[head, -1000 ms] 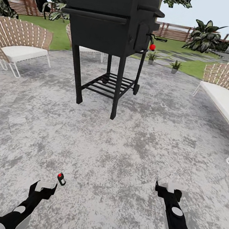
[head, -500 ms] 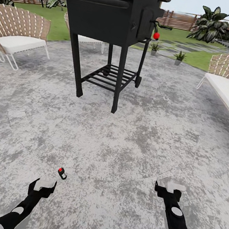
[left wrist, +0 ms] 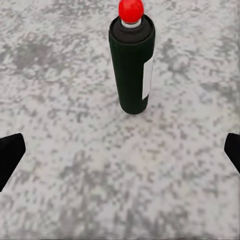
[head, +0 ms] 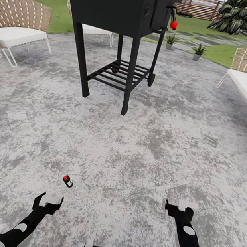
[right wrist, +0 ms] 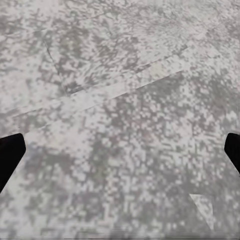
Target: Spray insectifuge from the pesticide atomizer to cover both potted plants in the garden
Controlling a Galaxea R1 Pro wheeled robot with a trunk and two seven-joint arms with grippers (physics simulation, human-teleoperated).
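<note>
Mottled grey paving of the patio (head: 143,151), blotchy and flat. Pesticide atomizer (head: 67,181) stands on it just ahead of the left gripper (head: 48,201): slim dark green cylinder, white label edge-on and unreadable, black collar, red cap. Left gripper's fingers spread wide; right gripper (head: 179,208) likewise apart, nothing between. Black grill (head: 119,9) cut off above. Two potted plants (head: 169,41) far off, tiny, leaf detail indistinct.

The pesticide atomizer (left wrist: 132,65) is showing dark green with a white label, a black shoulder and a red cap. The patio (head: 144,143) is lying mottled grey and white. The grill (head: 120,5) is standing black, its knob (head: 173,25) glowing red. The chairs (head: 20,20) are wearing tan weave and white cushions.
</note>
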